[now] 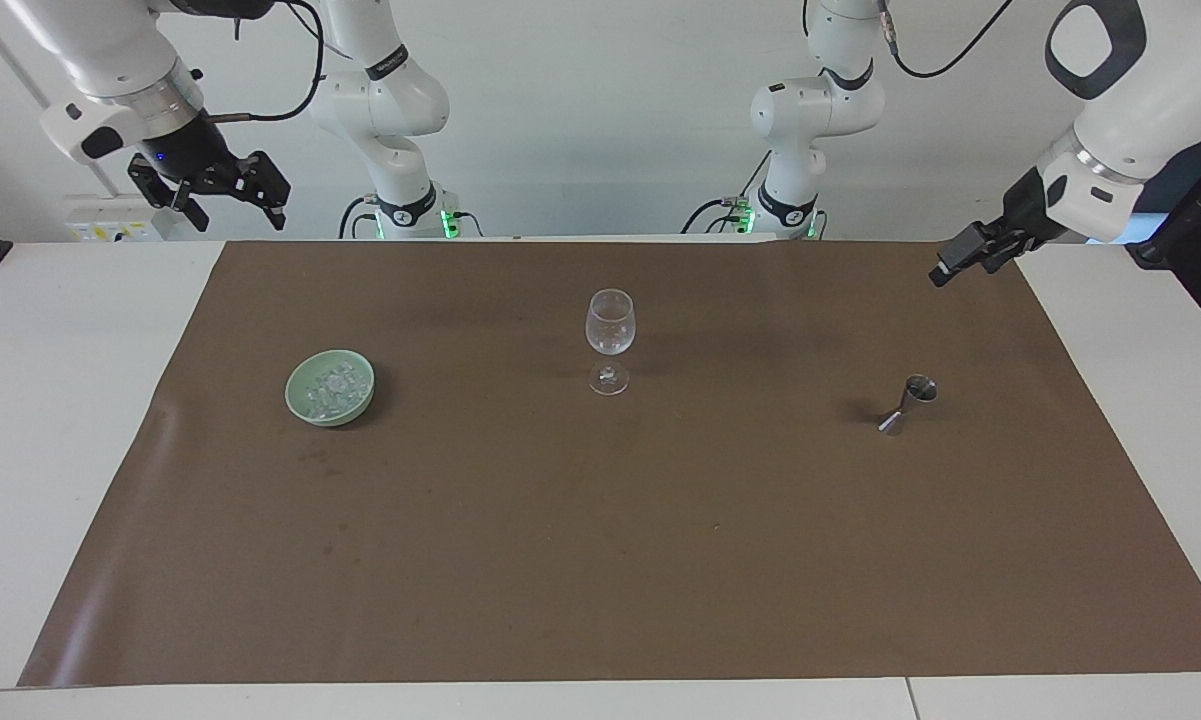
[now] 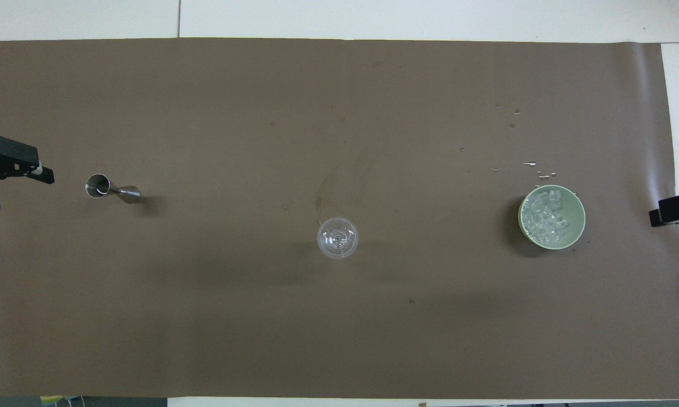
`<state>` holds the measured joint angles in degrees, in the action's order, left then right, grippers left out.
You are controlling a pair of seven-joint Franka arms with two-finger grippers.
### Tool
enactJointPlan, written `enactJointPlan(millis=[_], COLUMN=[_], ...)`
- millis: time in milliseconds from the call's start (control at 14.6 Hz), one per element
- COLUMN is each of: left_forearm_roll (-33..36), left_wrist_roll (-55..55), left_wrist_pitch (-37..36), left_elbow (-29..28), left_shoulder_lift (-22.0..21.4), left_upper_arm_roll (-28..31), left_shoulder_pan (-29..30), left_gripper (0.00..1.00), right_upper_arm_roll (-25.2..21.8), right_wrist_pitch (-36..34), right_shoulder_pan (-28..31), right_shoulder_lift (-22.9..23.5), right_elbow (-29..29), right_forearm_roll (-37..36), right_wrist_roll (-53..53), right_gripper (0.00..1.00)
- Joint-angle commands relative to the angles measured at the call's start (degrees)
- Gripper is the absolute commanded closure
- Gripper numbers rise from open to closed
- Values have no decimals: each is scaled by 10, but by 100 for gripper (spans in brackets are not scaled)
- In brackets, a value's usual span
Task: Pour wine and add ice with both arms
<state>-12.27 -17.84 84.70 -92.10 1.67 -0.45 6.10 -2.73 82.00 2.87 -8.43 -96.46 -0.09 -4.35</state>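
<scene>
My left arm [image 1: 1110, 170] holds the left jaws spread and empty in the air over the edge of the brown mat [image 1: 600, 560] at its own end of the tabletop [image 1: 60, 400]; the jigger [image 1: 910, 402] stands on the mat below them and a little toward the middle, the nearest thing to them, and I judge that fetching it is the step in hand. To do it well I should come down with the jaws level and close on the narrow waist, not on the flared cup, since smooth metal there could slip or tip; I cannot tell whether it holds any liquid, so I would lift it dead upright and carry it slowly. The wine glass [image 1: 610, 338] stands alone at mid-mat, well apart from both pairs of jaws; it looks top-heavy on its thin stem, so the pour should happen from just over the rim without touching it. My right arm [image 1: 110, 60] hangs with the right jaws spread and empty over the mat's edge at its end; the ice [image 1: 332, 390], a small heap of clear cubes, lies in the pale green bowl [image 1: 300, 405] on the mat below those jaws and toward the glass. Nothing is poured or added yet, as far as I can judge.
</scene>
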Motion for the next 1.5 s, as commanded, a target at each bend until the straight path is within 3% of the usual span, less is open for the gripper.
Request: enactJointPlan(millis=[0, 137, 547, 821, 1026, 1162, 1436], left_forearm_roll=[-83, -131, -267, -310, -339, -383, -404], left_wrist_roll=[-144, -247, -307, -316, -320, -366, -335], left_wrist_pitch=[27, 58, 51, 81, 115, 168, 178], left_elbow=[5, 5, 4, -17, -43, -102, -124], left_shoulder_lift=[48, 76, 174, 235, 250, 238, 231], left_upper_arm_roll=[1, 3, 4, 4, 4, 3, 2], left_shoulder_pan=[46, 72, 140, 176, 176, 177, 170], left_gripper=[0, 0, 0, 0, 0, 0, 0], right_upper_arm_roll=[2, 2, 2, 2, 2, 2, 2], right_wrist_pitch=[3, 3, 3, 3, 3, 3, 3], right_shoulder_pan=[7, 7, 7, 7, 7, 7, 7], right_shoulder_lift=[-7, -7, -7, -7, -7, -7, -7], right_elbow=[-8, -8, -8, -8, -8, -8, -8], right_forearm_roll=[11, 11, 11, 11, 11, 11, 11], right_wrist_roll=[-12, -12, -12, -12, -12, -12, -12], right_gripper=[0, 0, 0, 0, 0, 0, 0])
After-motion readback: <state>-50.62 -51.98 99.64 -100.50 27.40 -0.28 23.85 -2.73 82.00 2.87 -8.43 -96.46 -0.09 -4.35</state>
